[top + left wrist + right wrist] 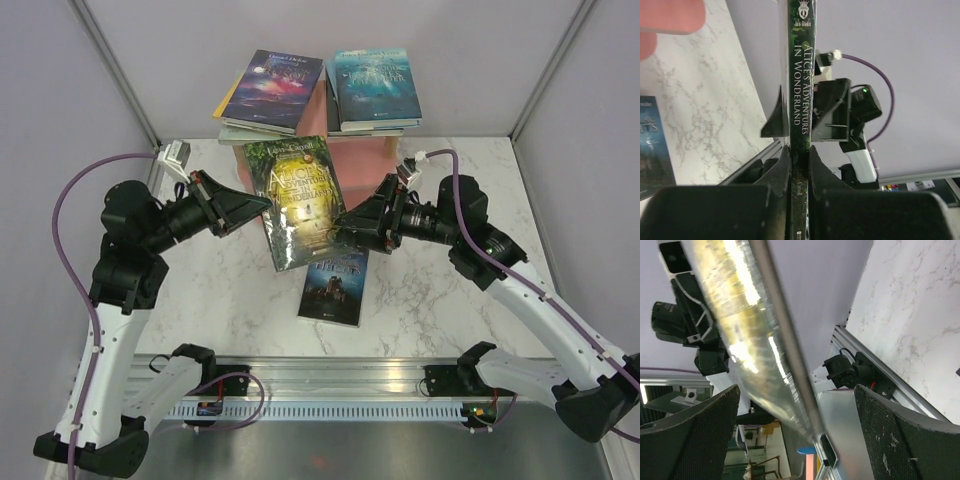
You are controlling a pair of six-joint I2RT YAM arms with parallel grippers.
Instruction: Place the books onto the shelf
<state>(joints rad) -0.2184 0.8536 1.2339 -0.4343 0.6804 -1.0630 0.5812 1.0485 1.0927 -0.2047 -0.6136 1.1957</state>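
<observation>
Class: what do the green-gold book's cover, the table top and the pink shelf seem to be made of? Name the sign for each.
Green-gold book: glossy coated card; light glares off its cover.
Table top: marble look, white with grey veins, perhaps printed laminate.
Pink shelf: matt, even colour; painted board or plastic, unclear.

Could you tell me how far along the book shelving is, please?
Done: the purple galaxy book and teal book, with others beneath, lie on the pink shelf. In hand: the left claw is shut on the green-gold Alice paperback; the right claw is open around its other edge. Left: that book and the dark blue paperback on the marble table.
</observation>
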